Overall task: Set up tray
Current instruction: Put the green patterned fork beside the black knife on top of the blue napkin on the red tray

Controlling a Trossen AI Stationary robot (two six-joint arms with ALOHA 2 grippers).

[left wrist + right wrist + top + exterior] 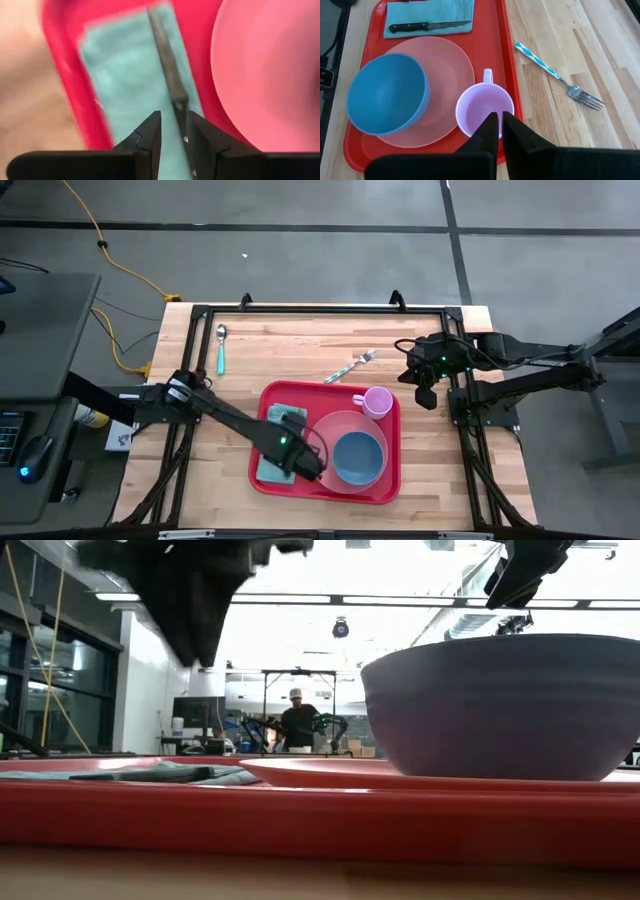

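Fingers of your left gripper (173,131) stand slightly parted over the knife (167,75) on the teal napkin (130,80), inside the red tray (385,492) mid-table, likely just set down; your right gripper (496,122) waits closed beside the fork (352,367).

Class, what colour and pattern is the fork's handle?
The fork handle is blue-and-white patterned, clearest in the right wrist view.

Smooth red plastic tray (496,45), teal cloth napkin (430,12), matt pale wooden table (600,55).
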